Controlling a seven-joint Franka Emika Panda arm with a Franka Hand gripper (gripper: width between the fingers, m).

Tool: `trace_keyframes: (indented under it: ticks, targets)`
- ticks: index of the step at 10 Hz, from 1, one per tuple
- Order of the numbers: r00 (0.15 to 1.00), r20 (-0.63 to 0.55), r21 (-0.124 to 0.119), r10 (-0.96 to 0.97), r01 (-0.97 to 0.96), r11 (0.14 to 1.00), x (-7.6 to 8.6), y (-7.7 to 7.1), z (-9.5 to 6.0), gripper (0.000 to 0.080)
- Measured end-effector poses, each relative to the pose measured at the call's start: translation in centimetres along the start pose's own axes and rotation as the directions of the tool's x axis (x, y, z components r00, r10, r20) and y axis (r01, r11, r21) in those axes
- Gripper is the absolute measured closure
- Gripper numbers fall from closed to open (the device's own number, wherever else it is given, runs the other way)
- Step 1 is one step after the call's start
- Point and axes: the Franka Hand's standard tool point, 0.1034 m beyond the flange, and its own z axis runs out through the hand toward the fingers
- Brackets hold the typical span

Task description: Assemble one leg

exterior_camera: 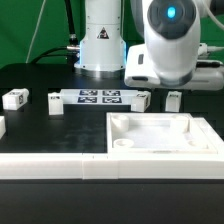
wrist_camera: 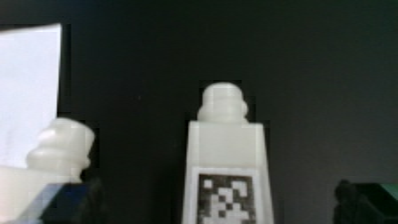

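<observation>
I see the gripper [wrist_camera: 214, 200] spread wide and holding nothing, its dark fingertips [wrist_camera: 64, 203] on either side of the leg [wrist_camera: 224, 160] without touching it. In the exterior view the leg [exterior_camera: 173, 100] lies on its side right of centre, just behind the tray [exterior_camera: 150, 119], with a second leg [exterior_camera: 143, 99] near it.

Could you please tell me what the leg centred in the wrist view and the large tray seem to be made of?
The leg: likely matte white plastic, judging by smooth moulded faces and a rounded stud. The tray: apparently the same matte white plastic, with softly rounded raised rims.
</observation>
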Motion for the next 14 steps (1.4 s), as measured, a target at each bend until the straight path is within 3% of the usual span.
trace_keyframes:
  ticks: [9, 11, 12, 13, 14]
  targets:
    - [1.0, 0.001, -0.016, 0.012, -0.012, 1.0, 1.0, -0.4, 1.9, 0.015]
    - [1.0, 0.001, -0.015, 0.01, -0.01, 1.0, 1.0, -0.3, 1.9, 0.0399]
    - [1.0, 0.001, -0.015, 0.01, -0.01, 1.0, 1.0, -0.3, 1.9, 0.0399]
    - [1.0, 0.001, -0.015, 0.01, -0.01, 1.0, 1.0, -0.3, 1.9, 0.0514]
    - [1.0, 0.001, -0.015, 0.01, -0.01, 1.0, 1.0, -0.3, 1.9, 0.0513]
